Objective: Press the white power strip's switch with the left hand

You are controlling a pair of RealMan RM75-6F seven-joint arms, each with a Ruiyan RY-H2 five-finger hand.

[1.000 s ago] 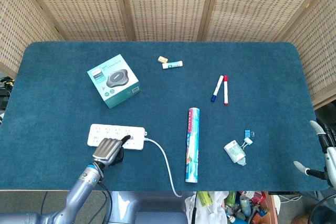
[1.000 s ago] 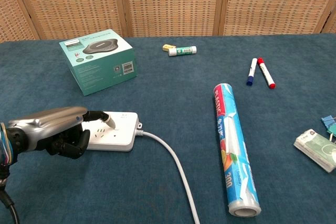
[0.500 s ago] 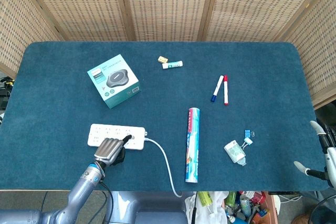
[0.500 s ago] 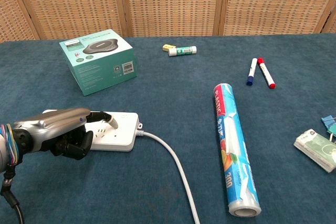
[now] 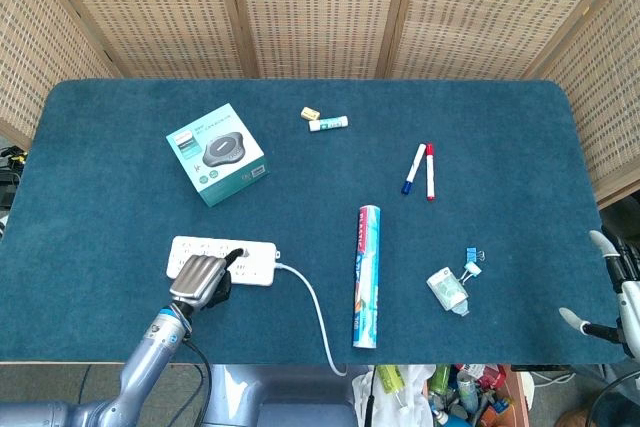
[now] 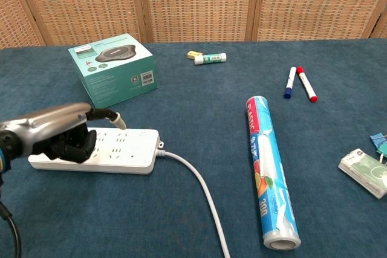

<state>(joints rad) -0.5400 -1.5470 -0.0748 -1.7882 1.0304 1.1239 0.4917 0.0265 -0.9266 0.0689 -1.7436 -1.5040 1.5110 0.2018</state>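
Observation:
The white power strip (image 5: 255,261) (image 6: 124,155) lies near the table's front left, its white cable (image 5: 312,309) (image 6: 199,193) running off the right end toward the front edge. My left hand (image 5: 198,278) (image 6: 53,130) hangs over the strip's left half with fingers curled under and one finger stretched out to the right. In the chest view that fingertip is a little above the strip's top, not touching it. I cannot pick out the switch. My right hand (image 5: 612,287) shows only at the far right edge, fingers apart, holding nothing.
A teal box (image 5: 216,153) (image 6: 113,69) stands behind the strip. A roll of plastic wrap (image 5: 366,275) (image 6: 269,170) lies right of the cable. Two markers (image 5: 420,169), a glue stick (image 5: 328,123), a binder clip (image 5: 472,259) and a small packet (image 5: 447,289) lie further off.
My left hand has lifted off the strip and drawn back to the left; its outstretched finger, which was down on the strip's right part, now hovers above it.

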